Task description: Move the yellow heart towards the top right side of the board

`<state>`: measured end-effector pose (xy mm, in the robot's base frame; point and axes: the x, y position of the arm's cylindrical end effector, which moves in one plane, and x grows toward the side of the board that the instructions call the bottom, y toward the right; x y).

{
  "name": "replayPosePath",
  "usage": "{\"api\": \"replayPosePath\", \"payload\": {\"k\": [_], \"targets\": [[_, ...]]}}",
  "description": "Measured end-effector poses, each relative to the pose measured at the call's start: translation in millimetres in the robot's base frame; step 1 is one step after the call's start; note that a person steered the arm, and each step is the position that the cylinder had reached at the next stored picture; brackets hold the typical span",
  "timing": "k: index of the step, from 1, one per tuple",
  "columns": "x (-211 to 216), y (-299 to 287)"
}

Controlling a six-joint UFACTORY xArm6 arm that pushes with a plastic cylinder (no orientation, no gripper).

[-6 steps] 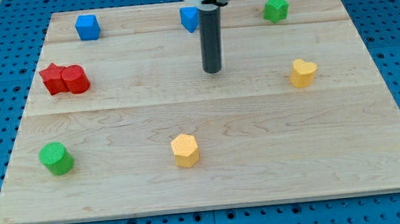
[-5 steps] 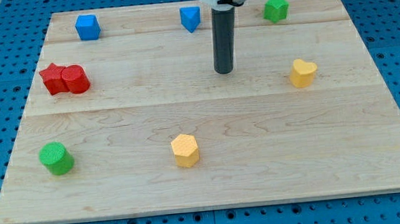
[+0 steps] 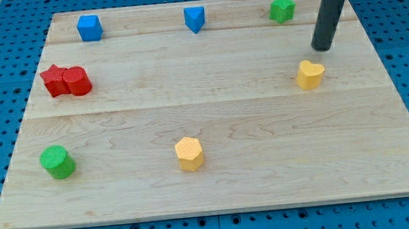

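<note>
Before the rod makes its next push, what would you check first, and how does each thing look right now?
1. Target found: the yellow heart lies at the view's right, mid-board. Ok.
2. My tip is in view, just above and right of the heart, apart from it. Ok.
3. Tip on the correct side for pushing toward the top right: it sits on the top-right side, not below-left. Not ok.
4. Path to the corner: the green block lies up and left of the heart, off the likely line. Ok.
5. Right yellow piece: the yellow hexagon lies far off, near the view's bottom. Ok.
</note>
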<state>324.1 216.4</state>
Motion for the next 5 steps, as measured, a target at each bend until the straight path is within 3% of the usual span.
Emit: {"api": "replayPosePath", "payload": {"k": [2, 4, 5], "targets": [[-101.9, 14.6], [-79.9, -160.2], [-48.6, -223.5]]}}
